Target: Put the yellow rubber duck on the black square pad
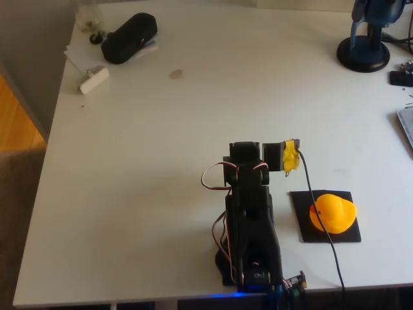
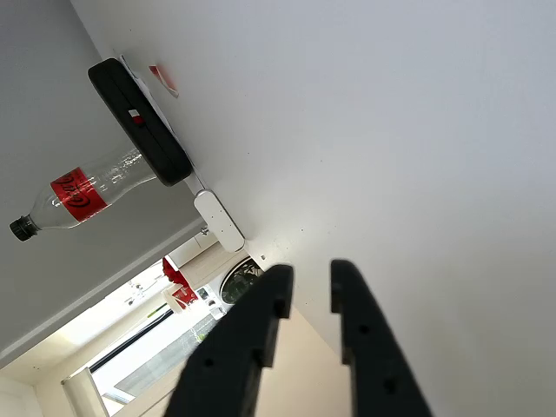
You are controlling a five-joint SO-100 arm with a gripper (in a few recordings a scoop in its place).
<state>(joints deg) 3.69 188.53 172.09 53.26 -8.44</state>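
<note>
Gripper [image 2: 306,282], seen in the wrist view with its two black fingers [image 2: 252,339] nearly pressed together, a narrow gap between the tips and nothing held. It points across the bare white table [image 2: 391,130] toward the far corner, where a black oblong case [image 2: 143,122], a clear plastic cola bottle [image 2: 78,191] and a small white block [image 2: 219,221] lie well ahead of it.

In the overhead view the arm [image 1: 251,219] is folded over its base, the yellow-taped gripper end [image 1: 292,157] raised at its top. To the right of the arm, and just below the taped end in the picture, the yellow rubber duck [image 1: 332,213] sits on the black square pad [image 1: 303,226], within its edges. A black cable [image 1: 322,226] crosses the pad and the duck's left part in the picture.

By this layout the placement looks complete. The remaining risk is the cable: any swing of the arm could drag it against the duck and push the toy off the pad.
</note>
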